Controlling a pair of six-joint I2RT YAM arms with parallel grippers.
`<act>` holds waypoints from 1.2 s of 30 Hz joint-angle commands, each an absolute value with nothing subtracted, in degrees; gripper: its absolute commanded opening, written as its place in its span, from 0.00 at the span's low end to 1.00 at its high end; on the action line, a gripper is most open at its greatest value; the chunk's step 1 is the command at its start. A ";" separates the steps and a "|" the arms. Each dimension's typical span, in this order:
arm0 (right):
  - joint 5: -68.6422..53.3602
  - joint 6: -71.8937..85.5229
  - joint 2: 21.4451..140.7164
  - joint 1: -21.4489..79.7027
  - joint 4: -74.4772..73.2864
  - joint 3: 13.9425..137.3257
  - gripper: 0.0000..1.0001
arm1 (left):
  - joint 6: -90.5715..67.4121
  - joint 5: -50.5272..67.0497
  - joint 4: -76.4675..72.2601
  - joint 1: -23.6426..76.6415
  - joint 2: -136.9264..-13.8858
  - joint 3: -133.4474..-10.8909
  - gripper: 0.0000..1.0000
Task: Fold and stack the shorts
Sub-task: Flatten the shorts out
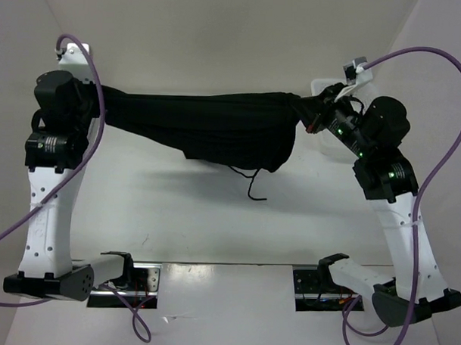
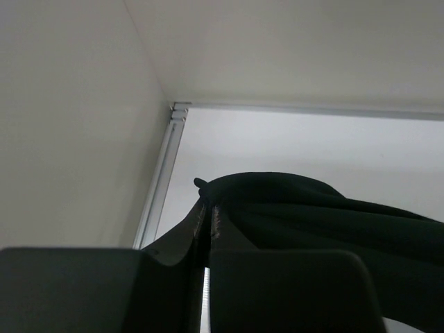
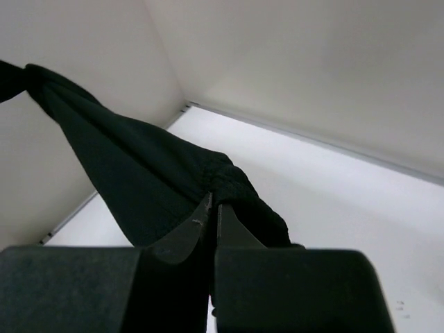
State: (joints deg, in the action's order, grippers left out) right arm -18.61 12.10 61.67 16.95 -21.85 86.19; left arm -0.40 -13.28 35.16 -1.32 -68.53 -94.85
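Observation:
The black shorts [image 1: 209, 126] hang stretched in the air between both arms, sagging in the middle, with a thin drawstring [image 1: 254, 185] dangling below. My left gripper [image 1: 97, 96] is shut on the left end of the shorts [image 2: 291, 208], fabric pinched between its fingertips [image 2: 208, 208]. At the right, my right gripper [image 1: 308, 111] is shut on the bunched waist end [image 3: 139, 173], the cloth spilling from its tips [image 3: 214, 201]. The far end of the shorts [image 3: 35, 80] shows at the top left of the right wrist view.
White enclosure walls stand close on the left, right and back [image 1: 235, 36]. A white basket [image 1: 324, 89] sits partly hidden behind the right arm. Purple cables [image 1: 443, 150] loop round both arms. The white table [image 1: 214, 217] lies under the hanging cloth.

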 commanded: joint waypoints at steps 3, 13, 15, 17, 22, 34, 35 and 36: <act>-19.42 11.68 58.62 20.04 -19.60 92.98 0.00 | 0.00 -15.56 37.53 -2.37 -65.39 -101.15 0.00; -12.75 11.69 71.87 20.04 -18.28 99.05 0.00 | 0.00 -11.17 32.35 -1.67 -77.50 -104.41 0.00; -11.07 13.00 78.44 18.38 -18.28 100.28 0.00 | 0.00 -8.97 32.34 -1.67 -82.25 -103.54 0.00; -11.07 15.37 83.12 16.53 -18.28 101.68 0.00 | 0.00 -7.92 33.13 -0.62 -86.89 -102.14 0.00; -8.36 15.39 102.33 13.89 -20.47 108.17 0.11 | 0.00 -1.59 37.44 -0.62 -101.64 -103.96 0.00; -4.04 10.29 121.31 12.30 -30.59 123.63 0.82 | 0.00 11.15 48.07 -1.14 -124.22 -129.50 0.78; -4.04 8.63 117.03 12.30 -28.41 119.92 0.84 | 0.00 12.21 48.08 -0.53 -122.10 -126.50 0.79; -4.04 8.09 114.63 12.83 -26.74 111.70 0.84 | 0.00 13.35 48.08 0.26 -119.73 -122.56 0.79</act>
